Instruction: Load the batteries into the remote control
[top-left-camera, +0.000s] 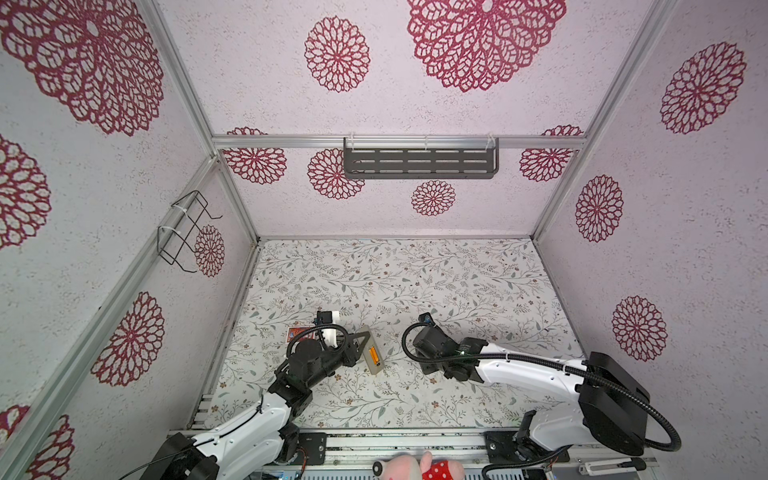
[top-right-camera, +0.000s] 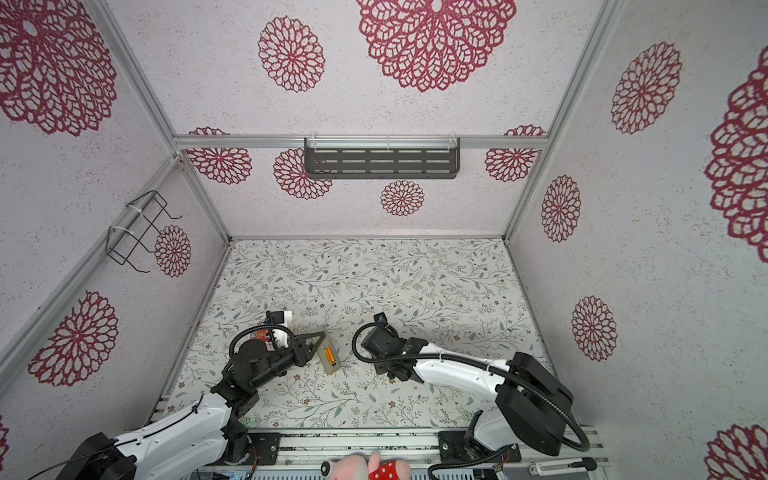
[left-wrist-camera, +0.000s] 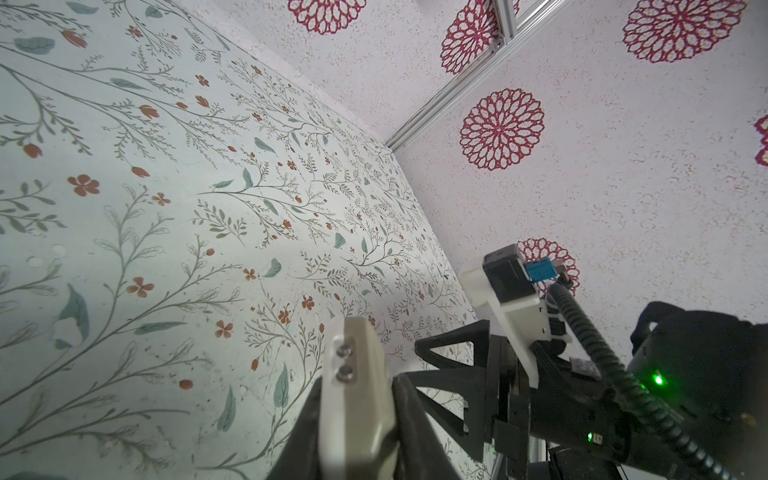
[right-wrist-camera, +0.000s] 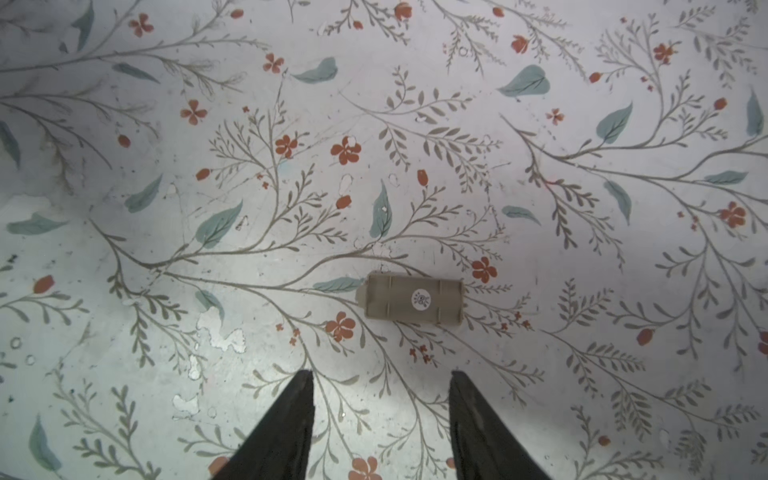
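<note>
Jaws of the left gripper (top-left-camera: 360, 343) clamp the remote control (top-left-camera: 371, 352) by its front and back faces, back up. The batteries (top-left-camera: 373, 356) show orange in its open bay, so loading looks done, with perhaps only closing left. Jaws of the right gripper (right-wrist-camera: 380, 376) stand apart and empty, away from the remote, with a beige cover (right-wrist-camera: 413, 300) on the surface (right-wrist-camera: 166, 124) just ahead.

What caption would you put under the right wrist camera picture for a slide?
Open right end effector pointing down at a small beige battery cover lying on the floral table.
</note>
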